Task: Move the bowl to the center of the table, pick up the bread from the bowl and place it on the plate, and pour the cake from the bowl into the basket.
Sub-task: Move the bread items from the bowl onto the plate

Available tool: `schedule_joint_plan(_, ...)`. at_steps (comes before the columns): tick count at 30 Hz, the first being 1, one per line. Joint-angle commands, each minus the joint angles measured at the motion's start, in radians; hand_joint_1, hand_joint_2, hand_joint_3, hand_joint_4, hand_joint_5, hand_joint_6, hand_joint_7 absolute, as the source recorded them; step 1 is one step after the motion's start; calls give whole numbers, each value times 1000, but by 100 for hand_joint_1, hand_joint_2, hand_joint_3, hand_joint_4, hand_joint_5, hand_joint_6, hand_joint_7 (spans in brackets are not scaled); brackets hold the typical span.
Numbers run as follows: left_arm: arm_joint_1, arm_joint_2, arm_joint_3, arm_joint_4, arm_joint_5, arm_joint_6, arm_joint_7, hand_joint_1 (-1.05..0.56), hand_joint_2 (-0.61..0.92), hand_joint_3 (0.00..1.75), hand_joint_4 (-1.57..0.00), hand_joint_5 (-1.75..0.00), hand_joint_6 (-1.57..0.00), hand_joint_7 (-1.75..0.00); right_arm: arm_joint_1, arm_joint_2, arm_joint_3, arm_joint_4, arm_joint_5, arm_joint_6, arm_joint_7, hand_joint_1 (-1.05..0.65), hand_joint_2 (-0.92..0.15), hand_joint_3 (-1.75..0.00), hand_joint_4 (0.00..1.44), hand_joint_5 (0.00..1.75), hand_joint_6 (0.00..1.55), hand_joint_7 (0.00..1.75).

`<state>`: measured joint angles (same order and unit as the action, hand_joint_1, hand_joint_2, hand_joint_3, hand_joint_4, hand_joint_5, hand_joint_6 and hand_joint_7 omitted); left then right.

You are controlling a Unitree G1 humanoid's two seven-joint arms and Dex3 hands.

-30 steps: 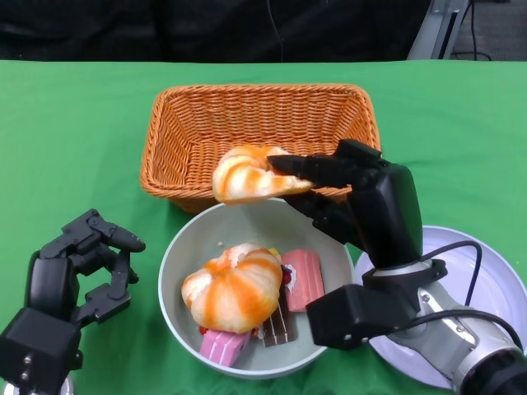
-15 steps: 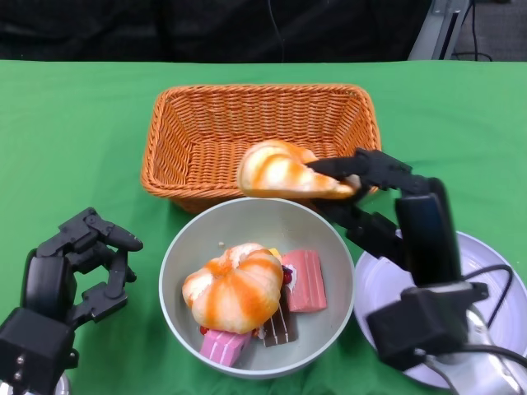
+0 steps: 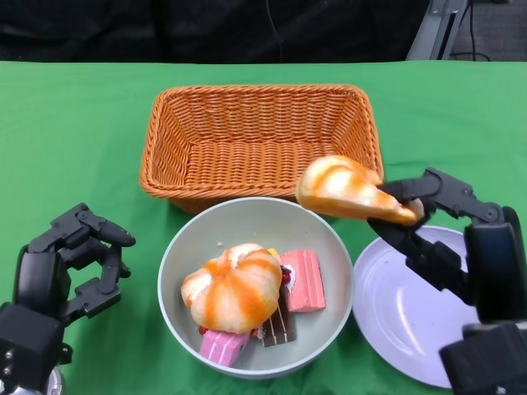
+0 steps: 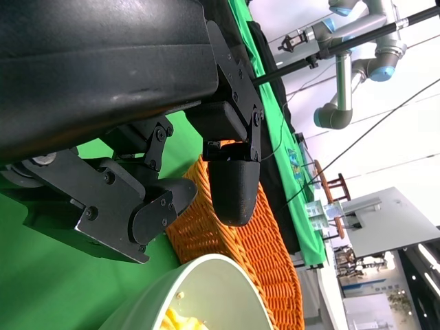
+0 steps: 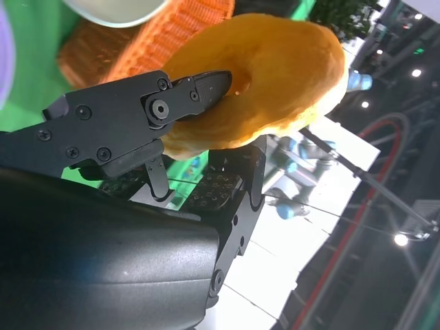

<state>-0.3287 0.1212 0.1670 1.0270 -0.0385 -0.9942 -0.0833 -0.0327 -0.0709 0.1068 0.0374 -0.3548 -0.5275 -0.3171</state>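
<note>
Overhead head view, 2 close wrist views, basket (image 3: 259, 140) shared.

On the worktop (image 3: 74, 140), a basket (image 3: 255, 136) sits behind a bowl (image 3: 185, 255) of bread (image 3: 233, 286) and cake (image 3: 303, 280); a plate (image 3: 395, 309) lies right of the bowl
</note>
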Motion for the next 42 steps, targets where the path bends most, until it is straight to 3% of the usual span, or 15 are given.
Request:
schedule_joint_plan(1,-5,22,11,4,-9,-13,-6,5,66,100,-82,-152,-78,-127,49,-36,-49,-19,11,14,17,-18,-92,-2,77,155,86,85)
schedule_joint_plan(7,-8,26,17,12,-24,-12,-26,5,67,99,-81,-153,-77,-128,79,-72,-116,60,57,-70,21,-10,-92,-2,78,154,87,85)
schedule_joint_plan(13,-12,29,24,17,-24,-7,-23,5,67,97,-81,-154,-78,-127,59,-116,-170,177,-31,-107,-50,-11,-92,-1,76,167,87,81)
schedule_joint_plan(22,-14,36,27,23,-11,-12,-13,4,65,100,-80,-156,-77,-129,0,-161,-180,376,-155,-155,-220,-7,-89,0,77,153,95,67)
schedule_joint_plan(26,-10,37,26,16,0,-15,-2,3,65,101,-78,-157,-75,-132,-28,-189,-154,453,-230,-148,-303,-9,-87,-1,84,132,102,54)
schedule_joint_plan(31,-4,40,25,11,1,-17,-9,4,65,100,-76,-158,-73,-134,-90,-212,-103,591,-287,-182,-402,-4,-84,0,85,130,104,51)
schedule_joint_plan(36,-2,35,27,5,-3,-9,-7,4,65,99,-76,-158,-74,-134,-159,-237,-33,727,-360,-176,-521,-4,-81,0,92,112,111,38)
schedule_joint_plan(40,-4,35,28,7,-13,-11,-21,4,66,98,-76,-158,-74,-133,-204,-253,26,802,-401,-140,-576,-10,-83,-1,91,109,113,33)
schedule_joint_plan(42,-5,35,27,10,-11,-15,-20,4,66,98,-77,-158,-74,-133,-231,-259,57,847,-422,-126,-611,-10,-83,-1,87,118,115,28)
